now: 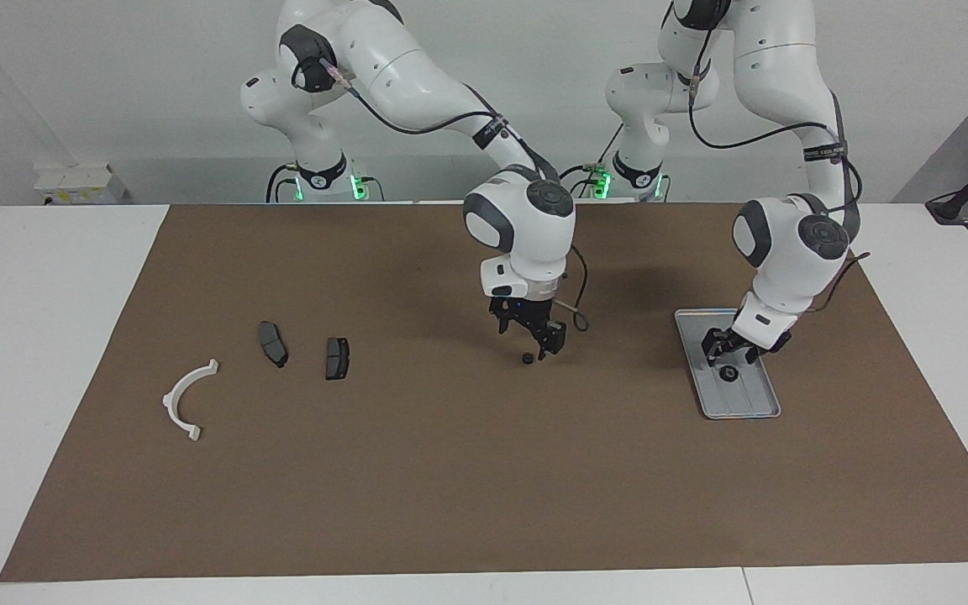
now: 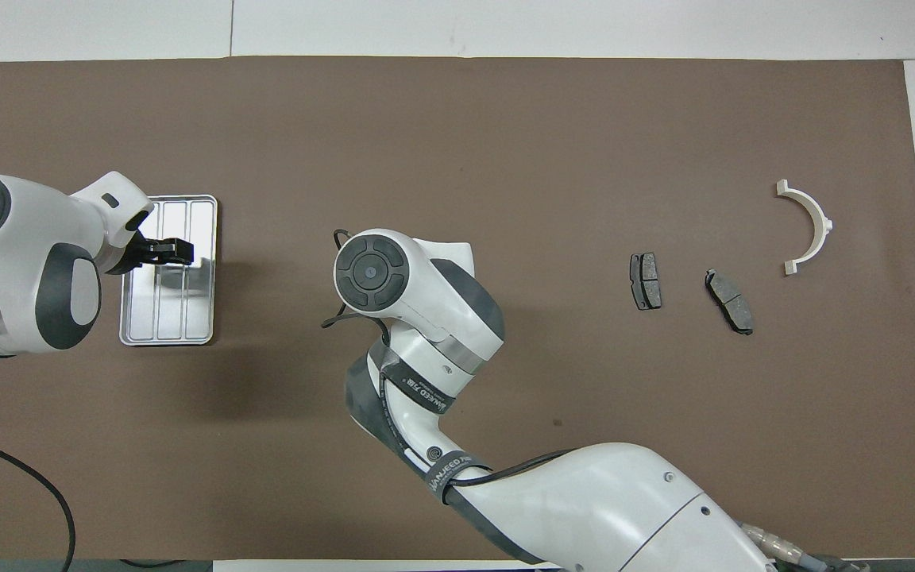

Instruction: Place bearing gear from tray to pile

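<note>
left gripper (image 1: pixel 728 356) low over tray (image 1: pixel 760 407), jaws part open, astride bearing gear (image 1: pixel 728 374) lying in tray, not gripped (lined up to pinch) | right gripper (image 1: pixel 544 343) open, empty, beside small dark part (image 1: pixel 527 359) mid-mat | pile (image 1: pixel 265 370) well apart

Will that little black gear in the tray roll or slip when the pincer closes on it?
The bearing gear lies flat in the tray, so it probably won't roll. Small and round, it may skid on the ribbed metal. The left pincer hovers just above it.
</note>
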{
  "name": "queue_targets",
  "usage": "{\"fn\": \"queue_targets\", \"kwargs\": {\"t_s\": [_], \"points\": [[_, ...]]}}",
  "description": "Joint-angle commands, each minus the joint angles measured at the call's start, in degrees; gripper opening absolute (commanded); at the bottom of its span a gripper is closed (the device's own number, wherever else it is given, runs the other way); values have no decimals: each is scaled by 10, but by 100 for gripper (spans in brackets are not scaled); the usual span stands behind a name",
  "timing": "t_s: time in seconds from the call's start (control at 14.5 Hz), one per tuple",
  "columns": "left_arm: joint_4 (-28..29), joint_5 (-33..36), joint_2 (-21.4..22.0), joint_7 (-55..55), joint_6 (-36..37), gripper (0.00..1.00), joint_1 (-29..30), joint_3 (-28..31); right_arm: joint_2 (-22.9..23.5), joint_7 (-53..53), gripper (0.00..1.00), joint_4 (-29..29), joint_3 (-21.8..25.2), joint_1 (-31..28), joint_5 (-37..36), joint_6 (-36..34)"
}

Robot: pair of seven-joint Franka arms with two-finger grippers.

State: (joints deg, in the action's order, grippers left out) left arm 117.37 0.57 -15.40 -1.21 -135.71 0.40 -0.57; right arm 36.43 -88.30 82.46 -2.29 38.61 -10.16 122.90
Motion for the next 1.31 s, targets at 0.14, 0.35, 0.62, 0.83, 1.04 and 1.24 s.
{"fn": "queue_targets", "kwargs": {"t_s": [0.14, 0.35, 0.62, 0.83, 1.04, 1.24], "points": [[8, -8, -8, -13, -34, 77, 3, 0, 29, 26, 100, -23, -5, -3, -6, 5], [8, -8, -13, -13, -43, 77, 3, 0, 34, 29, 100, -24, -6, -8, -5, 9], [9, -8, -17, -13, -52, 76, 3, 0, 48, 30, 100, -26, -6, -9, 5, 28], [9, -8, -17, -10, -51, 50, 2, 0, 50, 71, 99, -26, -5, -6, 5, 24], [8, -8, -17, -5, -47, 0, 1, 0, 49, 79, 98, -26, -12, -4, 6, 7], [-3, -8, -17, -5, -31, 0, 2, 0, 49, 97, 90, -27, -28, -14, 7, -1]]}}
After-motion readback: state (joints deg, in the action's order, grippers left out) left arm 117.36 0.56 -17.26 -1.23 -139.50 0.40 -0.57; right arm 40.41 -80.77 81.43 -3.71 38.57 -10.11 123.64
